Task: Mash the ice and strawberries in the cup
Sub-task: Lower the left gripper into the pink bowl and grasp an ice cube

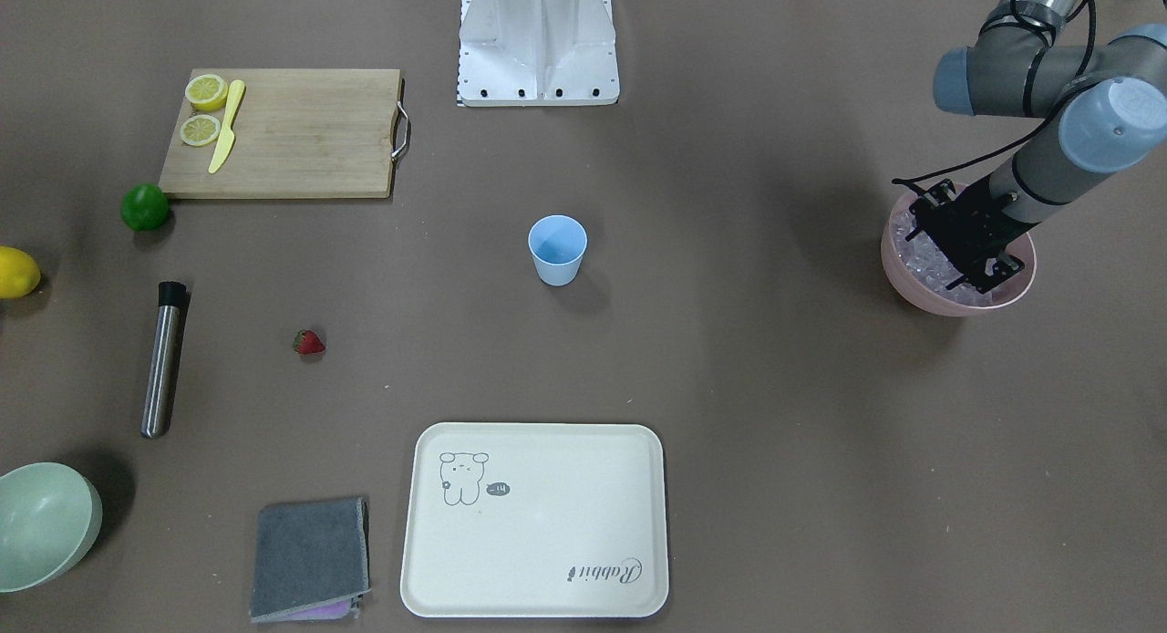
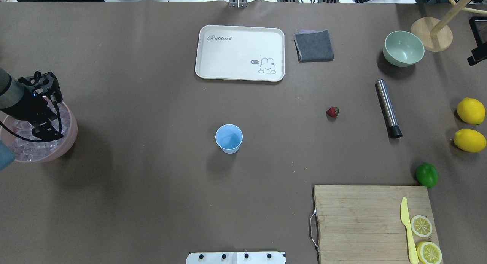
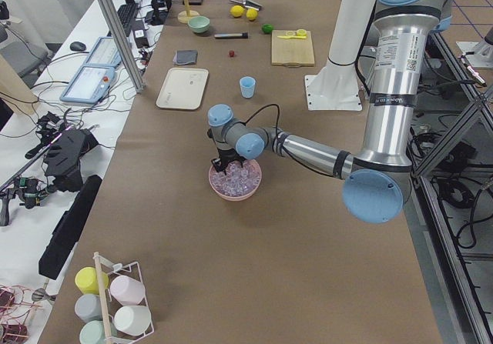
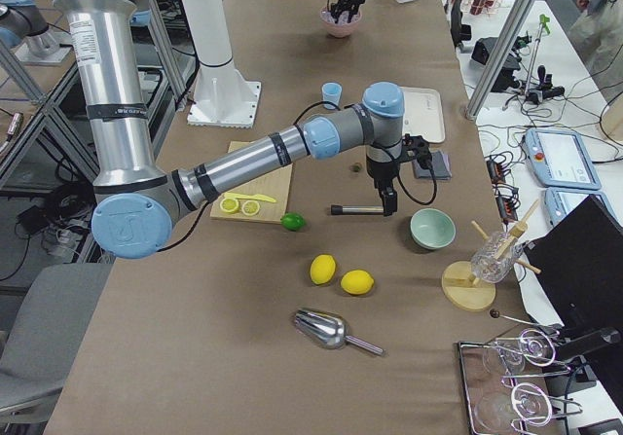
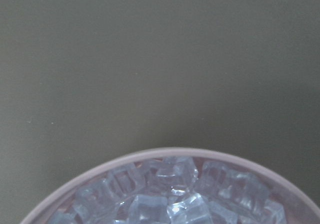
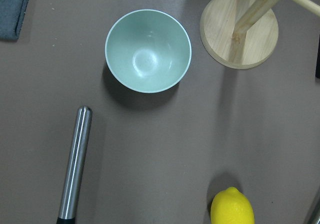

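Observation:
The pale-blue cup [image 1: 557,248] stands upright and empty mid-table, also in the overhead view [image 2: 228,138]. The strawberry [image 1: 309,343] [image 2: 332,112] lies alone on the table, apart from the cup. Ice [image 2: 26,150] fills a pink bowl [image 1: 921,303] at the table's left end; the cubes also show in the left wrist view [image 5: 170,194]. My left gripper [image 1: 983,275] looks open, its fingertips down among the ice [image 2: 51,117]. My right gripper [image 4: 388,204] shows only in the exterior right view, hanging above the table; it is open.
A steel muddler [image 2: 386,104] lies beyond the strawberry, near a pale-green bowl [image 2: 403,49]. A cream tray [image 2: 239,53] and grey cloth [image 2: 314,45] sit at the far edge. A cutting board [image 2: 357,222] holds lemon halves and a knife; a lime [image 2: 427,174] and lemons lie nearby.

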